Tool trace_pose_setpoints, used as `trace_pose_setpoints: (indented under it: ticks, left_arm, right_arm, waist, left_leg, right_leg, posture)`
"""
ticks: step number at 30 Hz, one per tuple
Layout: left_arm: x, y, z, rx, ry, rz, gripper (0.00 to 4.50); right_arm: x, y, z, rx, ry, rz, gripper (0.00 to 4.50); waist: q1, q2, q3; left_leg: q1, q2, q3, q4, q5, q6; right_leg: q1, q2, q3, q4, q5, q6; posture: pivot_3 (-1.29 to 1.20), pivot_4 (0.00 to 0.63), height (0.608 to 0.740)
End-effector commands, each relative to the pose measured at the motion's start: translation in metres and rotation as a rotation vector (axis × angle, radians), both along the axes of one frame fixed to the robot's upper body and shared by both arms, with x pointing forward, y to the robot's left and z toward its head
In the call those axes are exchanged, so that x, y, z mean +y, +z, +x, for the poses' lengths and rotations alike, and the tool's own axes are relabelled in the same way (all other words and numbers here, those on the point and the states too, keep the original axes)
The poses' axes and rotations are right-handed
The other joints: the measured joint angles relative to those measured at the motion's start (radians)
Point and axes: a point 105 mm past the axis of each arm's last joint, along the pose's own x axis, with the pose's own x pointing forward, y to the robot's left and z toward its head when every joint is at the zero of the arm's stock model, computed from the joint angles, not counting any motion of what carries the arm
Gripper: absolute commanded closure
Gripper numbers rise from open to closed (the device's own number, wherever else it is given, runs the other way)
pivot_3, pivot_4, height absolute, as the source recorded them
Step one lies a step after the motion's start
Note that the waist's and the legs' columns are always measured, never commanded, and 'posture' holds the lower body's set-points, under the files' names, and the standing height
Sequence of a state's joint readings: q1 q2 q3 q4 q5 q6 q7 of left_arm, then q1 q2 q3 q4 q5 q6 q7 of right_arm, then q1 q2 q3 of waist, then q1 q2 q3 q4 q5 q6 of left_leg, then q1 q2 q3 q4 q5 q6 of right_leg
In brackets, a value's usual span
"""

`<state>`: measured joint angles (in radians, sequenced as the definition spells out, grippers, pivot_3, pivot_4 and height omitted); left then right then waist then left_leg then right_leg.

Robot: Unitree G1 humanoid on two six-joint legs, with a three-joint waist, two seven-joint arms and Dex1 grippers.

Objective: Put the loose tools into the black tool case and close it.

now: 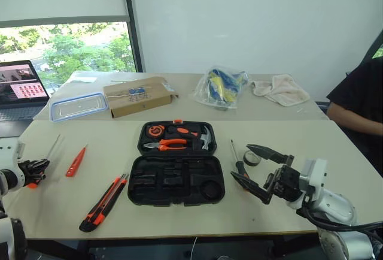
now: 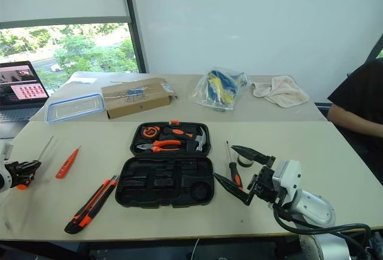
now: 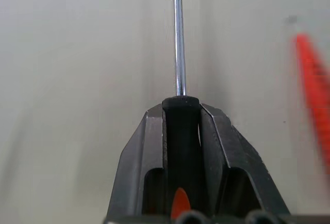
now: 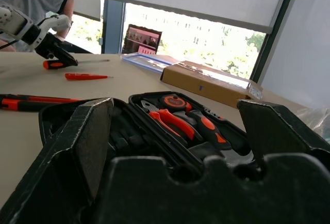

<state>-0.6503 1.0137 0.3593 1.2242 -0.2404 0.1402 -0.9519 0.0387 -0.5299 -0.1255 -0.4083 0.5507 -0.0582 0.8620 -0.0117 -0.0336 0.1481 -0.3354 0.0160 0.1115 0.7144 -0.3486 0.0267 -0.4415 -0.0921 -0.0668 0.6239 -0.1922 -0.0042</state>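
Two pale counters (image 1: 335,152) stand one behind the other before a plain white wall (image 1: 251,20). Daylight and green trees show through the half-shaded window (image 1: 72,47).

The two head views look forward and down from above the near edge of the table (image 1: 335,152), taking in its whole top with the black tool case (image 1: 177,164) at centre, and share nearly the same scene. The left wrist view sits very close over the tabletop, looking along its fingers (image 3: 149,167). The right wrist view looks low across the table toward ten o'clock, sharing the case with the head views.
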Motion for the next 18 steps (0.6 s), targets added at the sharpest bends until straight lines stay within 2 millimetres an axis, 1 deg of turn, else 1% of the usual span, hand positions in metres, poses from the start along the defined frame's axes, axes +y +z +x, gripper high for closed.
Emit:
trace_pose_setpoints:
  ticks: [1,3,5,6,7,8,9,10,11,12,13,14,18]
  left_arm:
    - [-0.035,0.064,0.007,-0.230,-0.332,0.029,4.04]
    - [-0.068,0.074,0.006,-0.224,-0.559,0.059,4.04]
    - [-0.090,0.078,0.003,-0.212,-0.683,0.080,4.04]
    - [-0.109,0.082,0.002,-0.210,-0.768,0.102,4.04]
    - [-0.122,0.085,0.001,-0.208,-0.825,0.115,4.04]
    - [-0.148,0.083,-0.002,-0.182,-0.939,0.170,4.04]
    - [-0.165,0.081,-0.005,-0.163,-1.011,0.205,4.04]
    - [-0.195,0.078,-0.005,-0.156,-1.099,0.223,4.04]
    - [-0.219,0.072,-0.006,-0.150,-1.173,0.262,4.04]
    - [-0.241,0.067,-0.007,-0.144,-1.238,0.303,4.04]
    - [-0.257,0.061,-0.007,-0.128,-1.272,0.333,4.04]
    - [-0.264,0.057,-0.007,-0.117,-1.290,0.362,4.04]
    - [-0.306,0.039,-0.003,-0.093,-1.379,0.447,4.04]
  right_arm:
    - [-0.005,0.013,-0.007,-0.048,-0.006,-0.028,0.00]
    - [-0.010,0.011,-0.010,-0.035,-0.004,-0.055,0.00]
    - [-0.013,0.009,-0.011,-0.026,-0.003,-0.071,0.00]
    - [-0.016,0.008,-0.013,-0.019,-0.003,-0.086,0.00]
    - [-0.018,0.007,-0.013,-0.015,-0.003,-0.096,0.00]
    - [-0.023,0.005,-0.015,-0.005,-0.007,-0.116,0.00]
    - [-0.025,0.003,-0.016,0.002,-0.009,-0.128,0.00]
    - [-0.031,-0.001,-0.018,0.014,-0.020,-0.148,0.00]
    - [-0.036,-0.004,-0.020,0.023,-0.031,-0.163,0.00]
    - [-0.039,-0.007,-0.022,0.032,-0.040,-0.176,0.00]
    - [-0.042,-0.009,-0.024,0.040,-0.048,-0.183,0.00]
    - [-0.043,-0.011,-0.025,0.044,-0.052,-0.186,0.00]
    - [-0.043,-0.019,-0.032,0.057,-0.058,-0.185,0.00]
  waist:
    - [0.006,-0.004,0.001]
    - [0.013,-0.005,0.001]
    - [0.015,-0.005,0.001]
    - [0.015,-0.004,0.001]
    - [0.014,-0.004,0.001]
    - [0.014,-0.004,0.001]
    - [0.016,-0.004,0.001]
    - [0.018,-0.004,0.001]
    - [0.023,-0.004,0.001]
    - [0.030,-0.004,0.001]
    - [0.031,-0.004,0.001]
    - [0.033,-0.004,0.001]
    - [0.018,-0.004,0.001]
  left_leg:
    - [-0.001,0.000,0.000,0.001,0.000,0.000]
    - [-0.001,0.000,-0.001,0.002,0.000,0.000]
    - [-0.001,0.000,-0.001,0.002,0.000,0.001]
    - [-0.001,0.000,-0.001,0.002,-0.001,0.001]
    - [-0.001,0.000,-0.001,0.002,-0.001,0.001]
    - [-0.001,0.000,-0.001,0.002,-0.001,0.001]
    - [-0.001,0.000,-0.002,0.001,-0.001,0.001]
    - [-0.001,0.000,-0.002,0.002,-0.001,0.001]
    - [-0.001,0.000,-0.002,0.002,-0.001,0.001]
    - [-0.001,0.000,-0.003,0.002,-0.001,0.001]
    - [-0.001,0.000,-0.004,0.004,-0.001,0.002]
    - [-0.001,0.000,-0.004,0.005,-0.002,0.003]
    - [-0.001,-0.001,-0.008,0.006,-0.002,0.005]
  right_leg:
    - [0.000,0.000,-0.001,0.000,0.000,0.000]
    - [0.000,-0.001,-0.001,0.000,0.000,0.000]
    - [0.001,-0.002,-0.001,0.000,0.000,0.000]
    - [0.001,-0.002,0.000,0.000,0.000,0.000]
    - [0.001,-0.002,0.000,0.000,0.000,0.000]
    - [0.001,-0.001,0.001,0.000,0.000,0.000]
    - [0.001,-0.001,0.001,0.000,0.000,0.000]
    - [0.001,-0.001,0.001,0.000,0.000,0.000]
    - [0.001,-0.001,0.001,0.000,0.000,0.000]
    - [0.002,-0.002,0.001,0.000,0.000,0.000]
    - [0.003,-0.002,0.002,0.000,0.000,0.001]
    - [0.003,-0.002,0.002,0.000,0.000,0.001]
    - [0.003,0.000,0.008,-0.002,0.000,0.001]
  posture:
    - [0.00,0.150,0.740]
    - [0.00,0.150,0.740]
    - [0.00,0.150,0.740]
    - [0.00,0.150,0.740]
    - [0.00,0.150,0.740]
    - [0.00,0.150,0.740]
    - [0.00,0.150,0.740]
    - [0.00,0.150,0.740]
    - [0.00,0.150,0.740]
    - [0.00,0.150,0.740]
    - [0.00,0.150,0.740]
    - [0.00,0.150,0.740]
    - [0.00,0.150,0.740]
